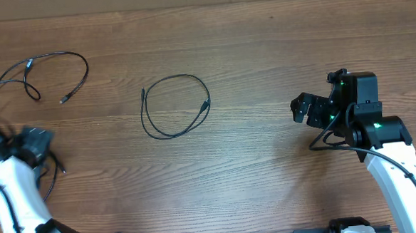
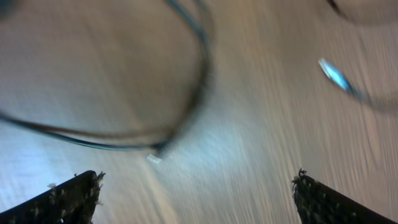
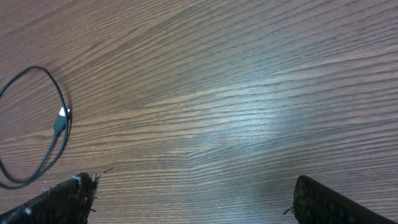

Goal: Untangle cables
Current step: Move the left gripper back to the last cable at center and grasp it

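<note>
Table (image 1: 261, 42): brown wood.
Middle cable (image 1: 206, 104): one loose ring, lying alone at the table's middle.
Left cable (image 1: 86, 68): curled by the far left corner.
Left gripper (image 2: 196, 183): low over the left cable, fingers wide apart, holding nothing.
Right gripper (image 3: 193, 186): well right of the cables, fingers wide apart, holding nothing.

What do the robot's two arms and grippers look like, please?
The left arm and right arm have white rounded shells, black joints and thick black wires alongside. The left gripper and right gripper are black, with flat, rough-edged fingers; green lights glow on the right.
</note>
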Available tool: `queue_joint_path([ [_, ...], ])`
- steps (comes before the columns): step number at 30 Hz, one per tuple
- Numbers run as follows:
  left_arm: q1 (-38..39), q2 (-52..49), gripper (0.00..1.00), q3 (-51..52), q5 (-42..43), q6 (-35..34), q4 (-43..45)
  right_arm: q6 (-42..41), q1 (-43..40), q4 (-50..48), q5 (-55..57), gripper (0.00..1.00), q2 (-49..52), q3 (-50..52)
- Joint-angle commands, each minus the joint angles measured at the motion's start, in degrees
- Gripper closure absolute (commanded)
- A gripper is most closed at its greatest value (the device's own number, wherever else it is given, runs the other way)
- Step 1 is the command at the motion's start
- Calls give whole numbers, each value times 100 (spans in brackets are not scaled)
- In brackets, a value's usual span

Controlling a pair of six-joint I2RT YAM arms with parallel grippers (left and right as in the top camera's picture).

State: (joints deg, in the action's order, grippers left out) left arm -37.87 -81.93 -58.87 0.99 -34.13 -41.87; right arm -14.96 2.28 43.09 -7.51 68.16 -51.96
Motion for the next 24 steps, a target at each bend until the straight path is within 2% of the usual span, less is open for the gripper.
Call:
queue_joint_path([
  [1,848,-48,1,24,116,636,15,13,-9,-31,-31,0,11,39],
  [8,2533,-227,0,24,96,988,249,13,-9,-31,-31,0,11,39],
  [13,3501,-778,0,24,96,1097,568,13,-9,-26,-31,0,11,42],
  [17,4026,-1325,0,24,101,1080,748,13,-9,-28,-31,0,11,42],
  [24,4489,-2210,0,24,98,1080,1003,15,-9,-33,-28,0,11,42],
])
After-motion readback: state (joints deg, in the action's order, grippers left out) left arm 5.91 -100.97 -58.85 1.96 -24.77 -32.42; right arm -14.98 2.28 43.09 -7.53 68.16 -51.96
